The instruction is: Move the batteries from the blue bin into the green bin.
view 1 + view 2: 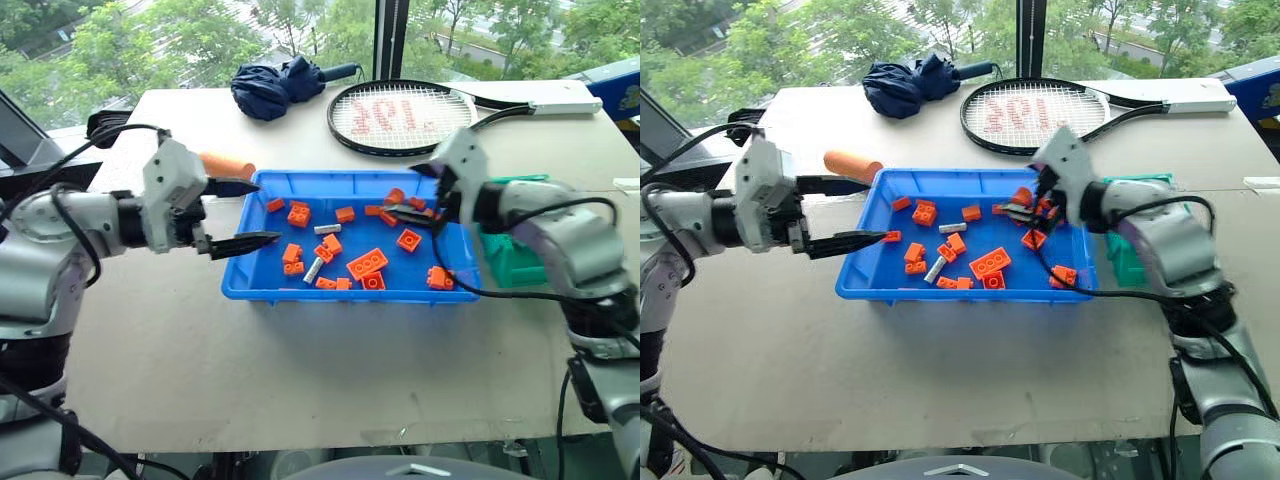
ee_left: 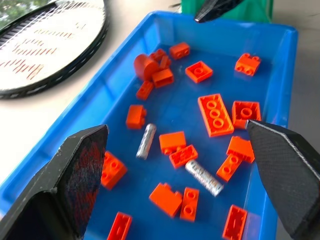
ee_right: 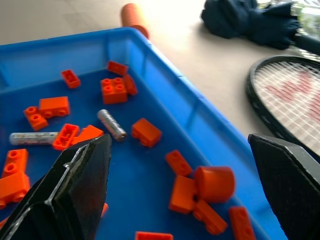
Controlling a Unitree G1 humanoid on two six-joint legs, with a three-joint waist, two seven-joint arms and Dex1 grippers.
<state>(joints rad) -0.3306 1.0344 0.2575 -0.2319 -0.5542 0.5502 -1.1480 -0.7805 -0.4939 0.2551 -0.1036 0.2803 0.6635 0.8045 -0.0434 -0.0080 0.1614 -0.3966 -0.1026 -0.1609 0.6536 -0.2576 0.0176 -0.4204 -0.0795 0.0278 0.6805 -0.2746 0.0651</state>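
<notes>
The blue bin [image 1: 300, 292] sits mid-table, holding orange toy bricks and two silver batteries: one [image 1: 327, 229] near its middle, another [image 1: 313, 270] closer to the front rim. Both batteries also lie loose in the left wrist view [image 2: 146, 141] [image 2: 204, 177]. My left gripper [image 1: 262, 210] is open at the bin's left rim, pointing in over it with nothing between its fingers. Over the bin's right part, my right gripper [image 1: 408, 192] stands open and empty above bricks. The green bin [image 1: 510, 258] stands just right of the blue one, largely hidden behind my right arm.
A tennis racket [image 1: 400, 115] and a folded dark-blue umbrella [image 1: 275, 85] lie at the table's back. A big orange cylinder [image 1: 228, 165] rests just behind my left gripper. Orange bricks [image 1: 367, 263] are scattered around the batteries.
</notes>
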